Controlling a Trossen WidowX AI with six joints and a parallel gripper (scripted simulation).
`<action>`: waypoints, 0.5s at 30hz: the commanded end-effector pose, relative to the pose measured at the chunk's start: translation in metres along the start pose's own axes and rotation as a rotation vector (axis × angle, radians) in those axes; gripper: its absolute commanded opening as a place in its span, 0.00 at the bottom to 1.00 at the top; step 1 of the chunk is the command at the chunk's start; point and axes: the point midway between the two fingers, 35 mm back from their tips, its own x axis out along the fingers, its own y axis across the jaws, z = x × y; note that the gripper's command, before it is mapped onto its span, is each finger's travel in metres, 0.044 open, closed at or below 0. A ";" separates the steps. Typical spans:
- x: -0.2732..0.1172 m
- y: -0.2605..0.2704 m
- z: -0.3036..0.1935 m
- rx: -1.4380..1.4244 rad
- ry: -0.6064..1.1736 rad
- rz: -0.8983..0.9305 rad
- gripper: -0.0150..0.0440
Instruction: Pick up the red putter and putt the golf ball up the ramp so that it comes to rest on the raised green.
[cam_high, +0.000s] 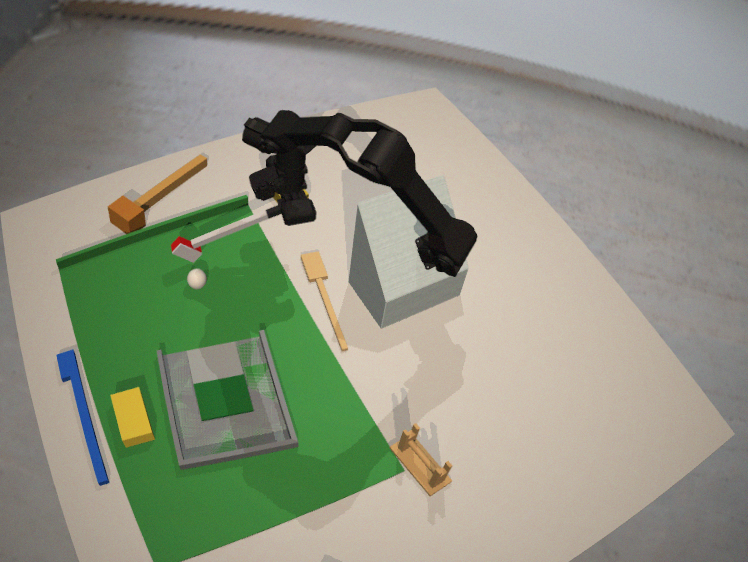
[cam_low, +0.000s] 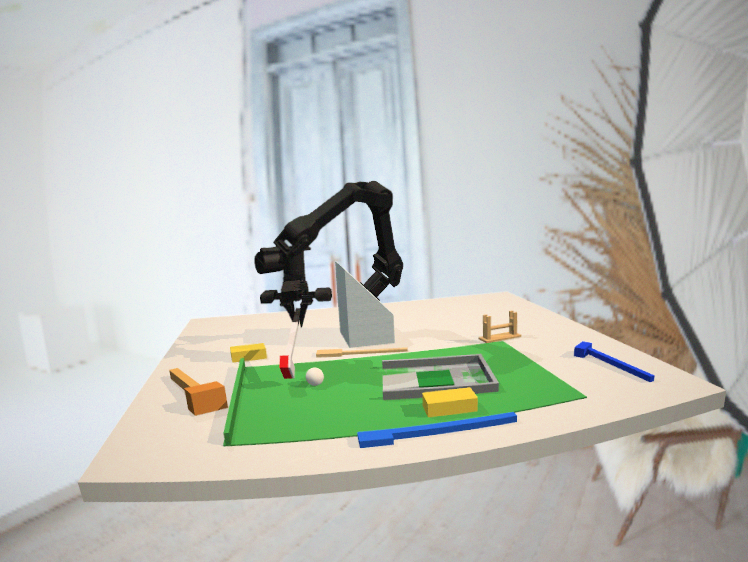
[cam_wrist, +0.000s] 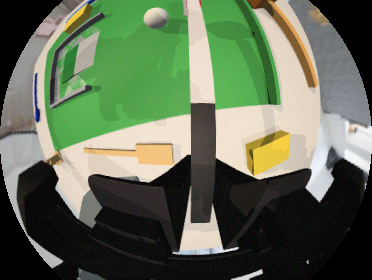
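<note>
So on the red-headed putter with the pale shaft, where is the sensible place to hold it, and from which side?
At the top end of the shaft, from above, as the black parallel-jaw gripper holds the red-headed putter now. The thin shaft fits between the fingers, and the head hangs low on the green mat beside the white golf ball.
</note>
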 end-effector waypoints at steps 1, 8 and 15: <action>0.008 0.001 0.000 0.006 -0.005 0.008 0.25; 0.018 0.001 -0.001 0.006 -0.005 0.009 0.25; 0.014 0.001 0.000 0.000 0.001 0.002 0.25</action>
